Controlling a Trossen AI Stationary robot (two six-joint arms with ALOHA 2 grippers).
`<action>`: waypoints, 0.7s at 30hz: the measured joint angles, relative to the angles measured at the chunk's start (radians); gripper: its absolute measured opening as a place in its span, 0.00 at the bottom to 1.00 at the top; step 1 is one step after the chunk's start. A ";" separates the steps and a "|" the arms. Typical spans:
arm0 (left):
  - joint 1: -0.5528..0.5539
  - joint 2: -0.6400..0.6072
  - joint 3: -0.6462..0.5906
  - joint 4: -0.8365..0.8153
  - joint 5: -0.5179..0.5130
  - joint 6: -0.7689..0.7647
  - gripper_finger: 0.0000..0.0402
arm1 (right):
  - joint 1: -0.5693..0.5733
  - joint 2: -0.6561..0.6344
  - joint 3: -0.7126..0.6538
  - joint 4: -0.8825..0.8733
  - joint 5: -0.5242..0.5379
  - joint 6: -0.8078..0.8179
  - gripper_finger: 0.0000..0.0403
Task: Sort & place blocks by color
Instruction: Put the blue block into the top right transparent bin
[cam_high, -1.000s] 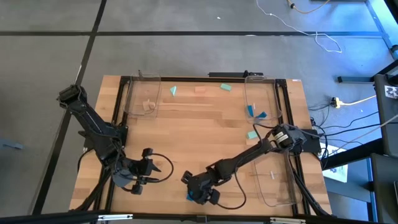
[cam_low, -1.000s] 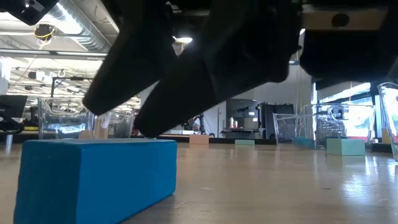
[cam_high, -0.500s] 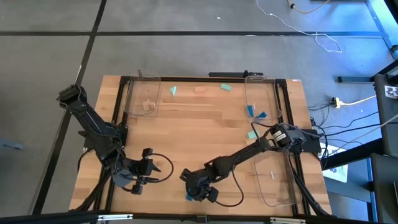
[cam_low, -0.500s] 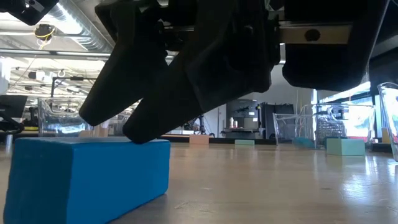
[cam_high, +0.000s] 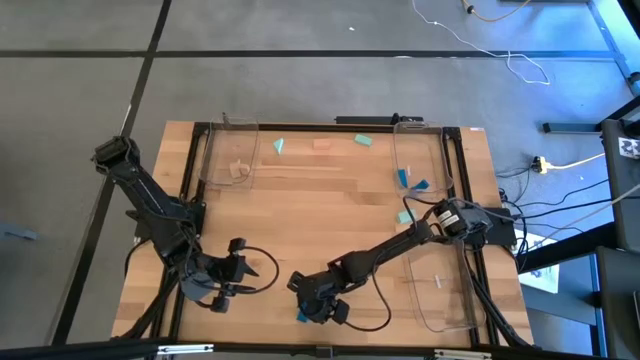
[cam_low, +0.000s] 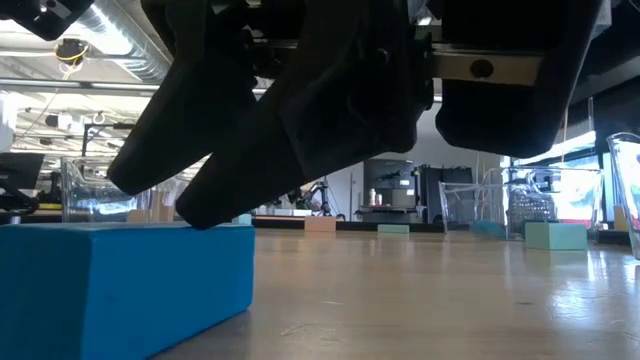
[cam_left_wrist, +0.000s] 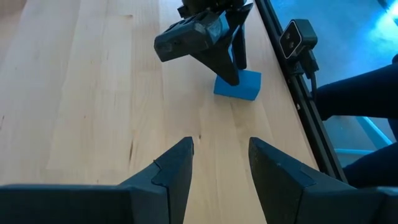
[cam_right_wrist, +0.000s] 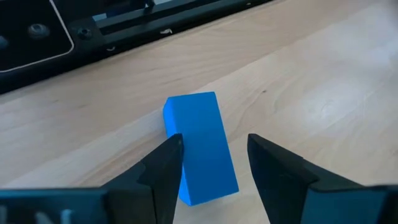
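— So where was the blue block (cam_right_wrist: 202, 149) at that moment?

— It lay flat on the wooden table (cam_high: 330, 210), at the near edge. The whole of it sat below the fingertips of the right gripper (cam_right_wrist: 211, 165), not yet between the fingers. Neither finger (cam_right_wrist: 165, 165) was at the block's side; the fingertips were still above it.

— Was it gripped, then?

— No. The fingers were spread apart above it, not clamped, and in the low view the block (cam_low: 120, 285) rested on the table with the dark fingers (cam_low: 215, 170) slanting down onto its top edge.

— And the left gripper (cam_left_wrist: 219, 165)?

— It hung over bare wood with its fingers parted and nothing between them. Beyond its fingertips, well apart, were the block (cam_left_wrist: 237, 84) and the right gripper (cam_left_wrist: 227, 68) standing over it.

— Where were the other blocks?

— Far beyond the fingers of both arms. A mint block (cam_high: 405, 216) lay beside the right arm's base, two blue pieces (cam_high: 410, 182) sat in a clear tray (cam_high: 440, 150), a tan one (cam_high: 238, 170) in another tray (cam_high: 212, 150), and mint pieces (cam_high: 363, 140) and a tan piece (cam_high: 322, 144) lay along the far edge.
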 joint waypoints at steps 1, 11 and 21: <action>0.000 0.000 0.000 -0.001 0.000 0.000 0.37 | 0.000 0.000 0.000 0.000 0.000 -0.001 0.46; 0.000 0.000 0.000 -0.003 0.001 0.000 0.37 | 0.000 -0.002 0.004 -0.002 0.000 -0.001 0.46; 0.000 0.000 0.000 -0.003 0.001 0.007 0.37 | 0.000 -0.004 0.079 -0.115 -0.079 -0.003 0.46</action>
